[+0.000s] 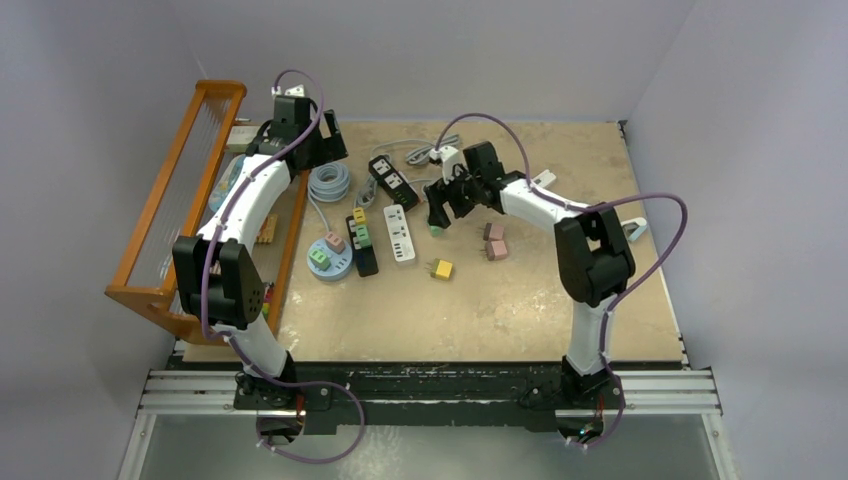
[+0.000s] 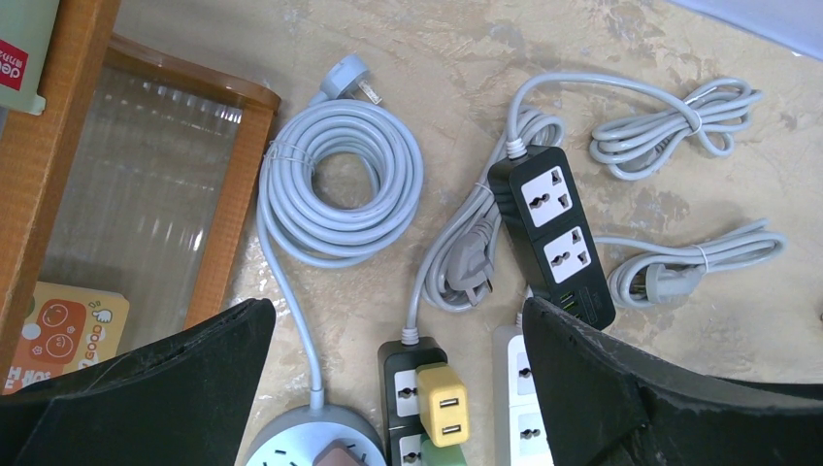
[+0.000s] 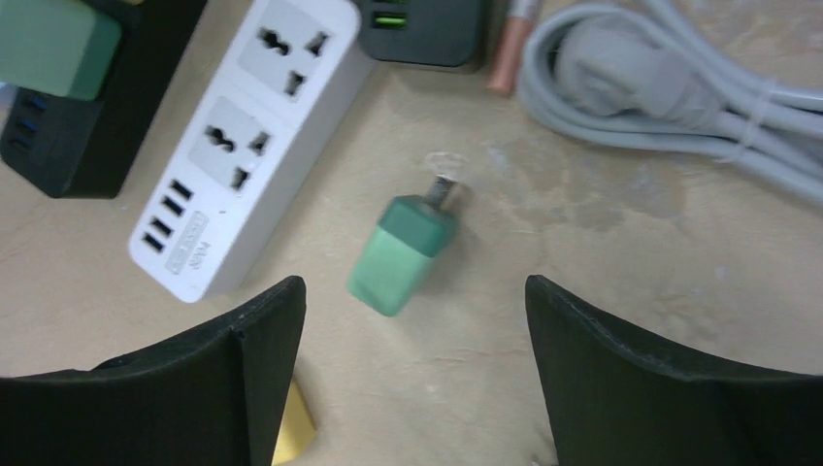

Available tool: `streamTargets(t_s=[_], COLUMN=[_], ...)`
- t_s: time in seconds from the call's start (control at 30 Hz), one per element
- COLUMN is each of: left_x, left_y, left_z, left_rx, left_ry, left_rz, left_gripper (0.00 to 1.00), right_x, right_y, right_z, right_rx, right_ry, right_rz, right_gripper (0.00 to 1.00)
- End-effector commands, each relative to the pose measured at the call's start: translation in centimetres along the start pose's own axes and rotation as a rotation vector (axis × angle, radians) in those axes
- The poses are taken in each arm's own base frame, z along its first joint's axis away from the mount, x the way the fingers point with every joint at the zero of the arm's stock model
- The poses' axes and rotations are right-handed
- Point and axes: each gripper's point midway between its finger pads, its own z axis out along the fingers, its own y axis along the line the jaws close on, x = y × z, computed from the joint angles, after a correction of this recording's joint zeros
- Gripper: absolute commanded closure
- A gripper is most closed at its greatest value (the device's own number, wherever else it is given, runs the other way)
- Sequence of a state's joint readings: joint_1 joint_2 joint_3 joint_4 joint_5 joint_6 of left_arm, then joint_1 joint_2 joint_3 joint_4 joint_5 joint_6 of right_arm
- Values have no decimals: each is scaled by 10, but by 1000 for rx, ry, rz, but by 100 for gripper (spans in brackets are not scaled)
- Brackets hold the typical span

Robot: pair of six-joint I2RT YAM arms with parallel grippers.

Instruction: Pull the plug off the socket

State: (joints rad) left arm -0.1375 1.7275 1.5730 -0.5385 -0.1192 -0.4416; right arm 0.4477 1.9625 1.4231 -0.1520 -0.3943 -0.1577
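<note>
A loose green plug point(image 3: 403, 254) lies on the table, its prongs pointing away, just right of the white power strip point(image 3: 252, 136). My right gripper point(image 3: 412, 291) hangs open over it and holds nothing; in the top view the right gripper point(image 1: 438, 212) is just above the plug point(image 1: 437, 230). My left gripper point(image 2: 395, 311) is open and empty, high over the far left of the table point(image 1: 325, 145). Below it a black strip point(image 2: 403, 374) carries a yellow plug point(image 2: 442, 403) and a green one. A round blue socket point(image 2: 311, 442) holds a pink plug.
A second black strip point(image 2: 553, 233), a coiled grey cable point(image 2: 340, 180) and bundled cords point(image 2: 679, 121) lie at the back. A loose yellow plug point(image 1: 440, 268) and two pink plugs point(image 1: 495, 240) lie mid-table. An orange rack point(image 1: 190, 190) stands along the left edge.
</note>
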Motion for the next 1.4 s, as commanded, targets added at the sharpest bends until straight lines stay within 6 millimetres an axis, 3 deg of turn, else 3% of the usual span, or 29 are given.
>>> streamTargets(t_s=[0.0, 0.2, 0.27, 0.37, 0.5, 0.53, 0.6, 0.67, 0.77, 0.87, 0.93, 1.1, 1.37], left_x=[-29, -28, -29, -29, -29, -29, -29, -29, -31, -32, -34, -35, -41], left_y=[-4, -3, -3, -3, -2, -2, -2, -3, -1, 4, 5, 3, 7], left_z=[-18, -18, -18, -18, -19, -19, -18, -18, -18, -18, -20, -22, -32], left_rx=[27, 26, 24, 22, 21, 21, 21, 24, 13, -12, -19, -7, -20], left_ry=[-97, -95, -97, -97, -99, -98, -98, -98, -103, -109, -118, -126, -158], left_rz=[-7, -7, -6, -7, -7, -7, -7, -9, -6, 0, 1, -1, 4], left_gripper=[0, 0, 0, 0, 0, 0, 0, 0, 0, 0, 0, 0, 0], right_x=[-5, 5, 10, 19, 24, 21, 10, -3, -9, -4, 3, 14, 52], right_y=[30, 32, 26, 15, 14, 11, -5, -33, -92, -122, -138, -142, -133], right_z=[11, 28, 33, 38, 39, 38, 26, 1, -43, -66, -66, -67, -67], right_rx=[-78, -72, -42, 15, 25, 33, 50, 35, 104, 104, 146, 82, -15], right_ry=[-11, 28, 50, 80, 94, 82, 38, -27, -61, -5, 50, 73, 152], right_rz=[24, 55, 64, 73, 87, 88, 96, 127, 136, 75, 42, -34, -90], right_gripper=[19, 41, 42, 53, 94, 100, 100, 100, 100, 100, 100, 100, 100])
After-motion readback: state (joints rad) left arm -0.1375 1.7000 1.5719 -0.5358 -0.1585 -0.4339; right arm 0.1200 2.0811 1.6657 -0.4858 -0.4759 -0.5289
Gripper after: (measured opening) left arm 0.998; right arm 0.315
